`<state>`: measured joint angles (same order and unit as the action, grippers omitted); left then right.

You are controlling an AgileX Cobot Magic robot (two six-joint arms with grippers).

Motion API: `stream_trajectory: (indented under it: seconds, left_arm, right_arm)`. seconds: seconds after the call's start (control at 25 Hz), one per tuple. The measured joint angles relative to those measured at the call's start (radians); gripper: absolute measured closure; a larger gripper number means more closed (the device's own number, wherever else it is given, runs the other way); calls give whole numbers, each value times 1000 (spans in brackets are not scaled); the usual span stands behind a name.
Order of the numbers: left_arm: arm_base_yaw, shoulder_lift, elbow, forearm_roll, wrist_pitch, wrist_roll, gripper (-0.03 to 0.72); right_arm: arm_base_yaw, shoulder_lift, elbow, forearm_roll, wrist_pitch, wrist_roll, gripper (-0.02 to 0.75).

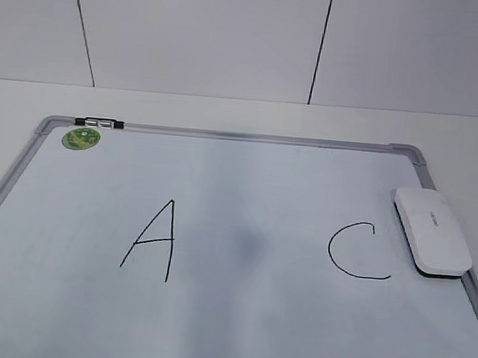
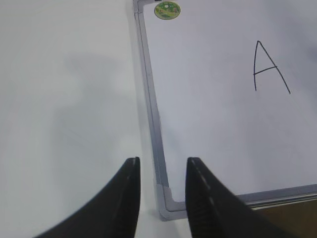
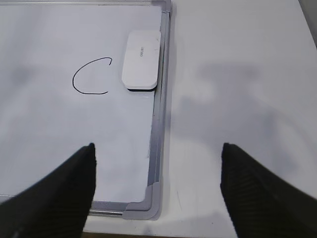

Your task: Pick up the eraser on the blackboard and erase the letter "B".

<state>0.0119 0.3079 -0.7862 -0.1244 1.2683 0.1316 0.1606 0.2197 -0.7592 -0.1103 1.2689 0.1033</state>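
The white eraser (image 1: 432, 231) lies flat on the blackboard (image 1: 233, 338) against its right frame, just right of the black "C" (image 1: 357, 250). No letter "B" shows; a faint grey smudge (image 1: 250, 243) sits between the "A" (image 1: 154, 239) and the "C". My left gripper (image 2: 163, 161) is open and empty above the board's near left corner (image 2: 168, 201). My right gripper (image 3: 157, 148) is wide open and empty over the near right corner (image 3: 148, 201), well short of the eraser (image 3: 142, 60). Neither gripper appears in the exterior view.
A round green sticker (image 1: 81, 138) and a small black clip (image 1: 99, 122) sit at the board's far left corner. White tabletop (image 3: 237, 74) runs beside the board on both sides. A white panelled wall (image 1: 201, 33) stands behind.
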Motion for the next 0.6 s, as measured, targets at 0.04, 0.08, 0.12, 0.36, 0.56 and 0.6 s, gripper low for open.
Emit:
stream_trajectory:
  seconds: [0.04,0.08,0.12,0.36,0.56,0.6]
  left_arm:
    - [0,-25,22,2,0,0,454]
    - [0,-51,45,2,-2,0,454]
    - [0,-77,71,2,-9,2,454]
    - [0,-196,222,4,-76,2,454]
    - [0,-236,242,46,-160,6,454]
    - [0,-237,247,48,-160,6,454]
  right_arm:
    - [0,-26,17,0,0,0,152]
    - [0,-56,33,0,2,0,152]
    - [0,-85,50,0,2,0,151]
    - [0,-222,169,0,4,-3,151]
    - [0,-237,231,-20,-24,-12,152]
    - [0,-237,238,-22,-44,-13,152]
